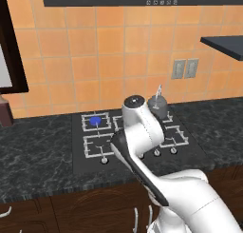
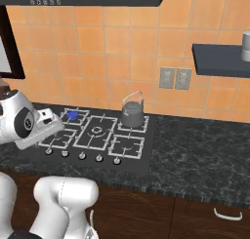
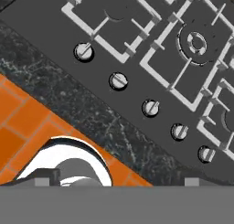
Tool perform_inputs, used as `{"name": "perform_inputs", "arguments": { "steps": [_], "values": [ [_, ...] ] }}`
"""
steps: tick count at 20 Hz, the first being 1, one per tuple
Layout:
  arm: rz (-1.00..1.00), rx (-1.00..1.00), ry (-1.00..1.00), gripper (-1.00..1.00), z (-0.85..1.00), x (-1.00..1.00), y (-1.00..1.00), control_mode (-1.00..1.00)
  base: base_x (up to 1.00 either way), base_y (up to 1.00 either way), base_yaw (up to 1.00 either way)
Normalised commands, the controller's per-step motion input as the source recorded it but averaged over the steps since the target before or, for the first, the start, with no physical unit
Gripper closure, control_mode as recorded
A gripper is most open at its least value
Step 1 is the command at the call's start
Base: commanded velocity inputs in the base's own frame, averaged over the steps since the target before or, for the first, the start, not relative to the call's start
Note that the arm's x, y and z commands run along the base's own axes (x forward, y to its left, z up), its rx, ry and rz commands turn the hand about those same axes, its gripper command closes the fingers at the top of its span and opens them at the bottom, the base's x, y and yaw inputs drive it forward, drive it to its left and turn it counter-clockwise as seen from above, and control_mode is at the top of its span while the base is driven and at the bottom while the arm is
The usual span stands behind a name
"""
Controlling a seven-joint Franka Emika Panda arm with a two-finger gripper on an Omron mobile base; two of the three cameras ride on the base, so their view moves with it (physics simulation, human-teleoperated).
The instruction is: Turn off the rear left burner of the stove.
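- Right now my hand hangs above the front edge of the flat black glass stove, looking down on its row of five small silver knobs.
- My two-finger gripper is spread open; its tips are far apart in the hand view, and nothing is seen held in it.
- On the stove's far left corner sits the small square rear left burner under its grey-white wire grate, its centre a blue disc.
- At the stove's middle lies the larger central grate with a ring.
- On the stove's rear right grate stands a grey metal kettle with an arched handle.
- Around the stove runs a dark speckled stone counter, and behind it rises an orange tiled wall.
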Motion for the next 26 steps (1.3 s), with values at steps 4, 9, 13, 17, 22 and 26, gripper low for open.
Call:
{"name": "perform_inputs", "arguments": {
  "steps": [4, 9, 13, 17, 22, 26],
  "values": [
    [0.42, -0.05, 0.00, -1.00, -0.77, 0.50, 0.31, -1.00, 0.00, 0.00, 0.00],
    [0.26, -0.07, 0.15, -1.00, -0.41, 0.56, 0.01, -1.00, 0.00, 0.00, 0.00],
    [0.05, -0.17, 0.28, -1.00, -0.28, 0.41, 0.18, -1.00, 0.00, 0.00, 0.00],
    [0.00, -0.11, 0.13, -1.00, -0.13, 0.13, 0.16, -1.00, 0.00, 0.00, 0.00],
    [0.02, -0.01, 0.10, -1.00, -0.17, 0.44, 0.05, -1.00, 0.00, 0.00, 0.00],
    [0.05, 0.00, 0.09, -1.00, -0.24, 0.22, 0.00, -1.00, 0.00, 0.00, 0.00]
  ]
}}
